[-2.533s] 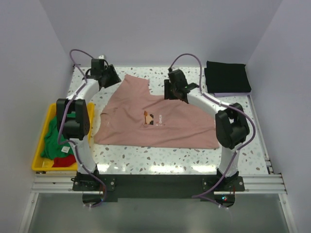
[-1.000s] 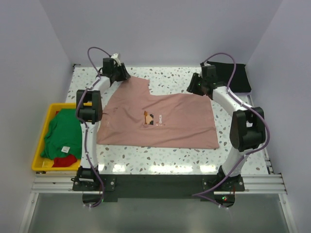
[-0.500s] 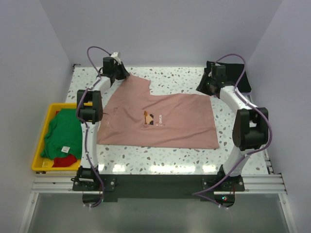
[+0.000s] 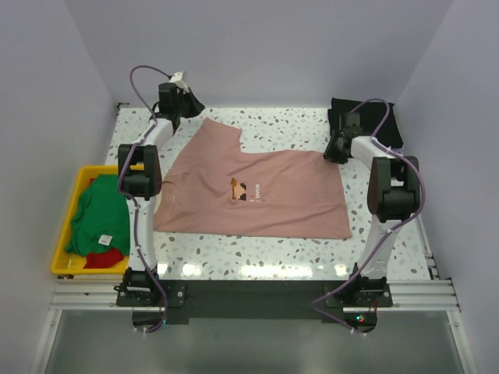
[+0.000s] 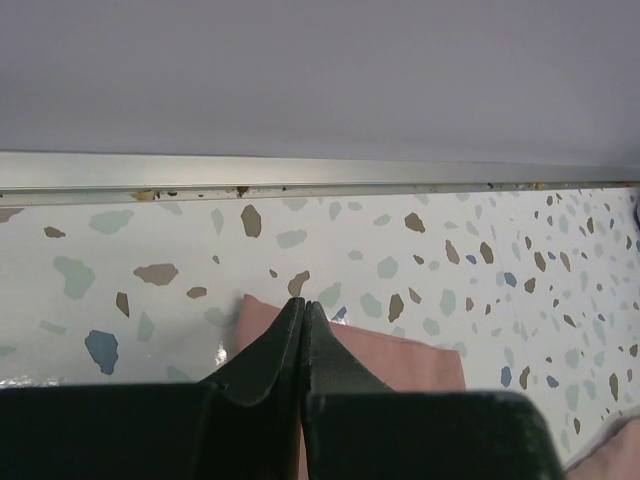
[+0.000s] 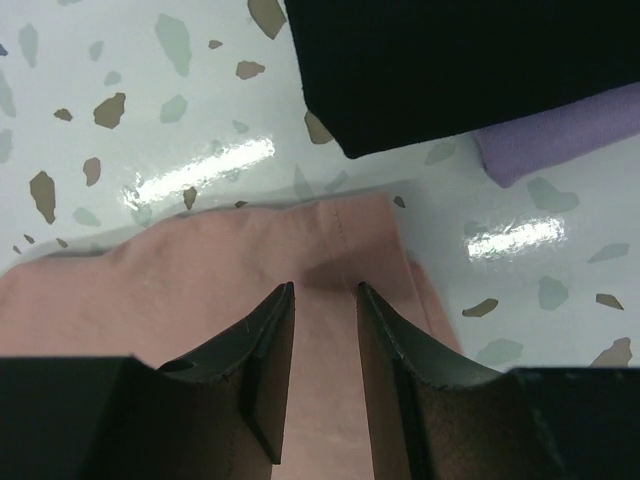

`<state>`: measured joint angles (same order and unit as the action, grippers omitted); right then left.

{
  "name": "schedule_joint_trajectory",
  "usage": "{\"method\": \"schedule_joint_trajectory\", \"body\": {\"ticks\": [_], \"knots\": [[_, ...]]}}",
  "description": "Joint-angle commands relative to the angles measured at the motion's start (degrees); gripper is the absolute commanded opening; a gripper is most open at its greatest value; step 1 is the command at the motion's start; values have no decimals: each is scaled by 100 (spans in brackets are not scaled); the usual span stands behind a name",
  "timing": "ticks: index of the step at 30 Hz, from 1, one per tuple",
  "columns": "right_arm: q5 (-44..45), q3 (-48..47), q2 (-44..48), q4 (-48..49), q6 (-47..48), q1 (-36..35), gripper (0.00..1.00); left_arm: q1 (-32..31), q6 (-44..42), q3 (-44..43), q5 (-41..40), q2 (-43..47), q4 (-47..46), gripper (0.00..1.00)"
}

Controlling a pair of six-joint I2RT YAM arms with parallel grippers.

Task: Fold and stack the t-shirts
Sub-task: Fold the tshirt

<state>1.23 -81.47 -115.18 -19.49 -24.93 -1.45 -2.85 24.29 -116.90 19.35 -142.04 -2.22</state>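
On the table (image 4: pixel 296 121) the pink t-shirt (image 4: pixel 257 191) lies flat. My left pincer (image 5: pixel 302 305) is shut in the air above its far corner, my right pincer (image 6: pixel 322 290) slightly parted over the other, gripping nothing. Closing shallow, I'd miss that hem and skew the fold

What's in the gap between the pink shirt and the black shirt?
Only bare speckled table, seen in the right wrist view. The pink shirt and the black shirt lie apart; a purple cloth peeks from under the black.
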Motion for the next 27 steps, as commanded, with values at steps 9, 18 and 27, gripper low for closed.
{"method": "schedule_joint_trajectory", "body": {"ticks": [9, 18, 27], "knots": [[158, -220, 153, 103, -21, 136, 38, 101, -57, -281, 156, -95, -68, 51], [-44, -89, 373, 226, -74, 128, 37, 74, 58, -237, 165, -456, -130, 52], [-88, 9, 593, 252, -65, 356, 37, -40, 49, -237, 148, -544, -77, 51]]}}
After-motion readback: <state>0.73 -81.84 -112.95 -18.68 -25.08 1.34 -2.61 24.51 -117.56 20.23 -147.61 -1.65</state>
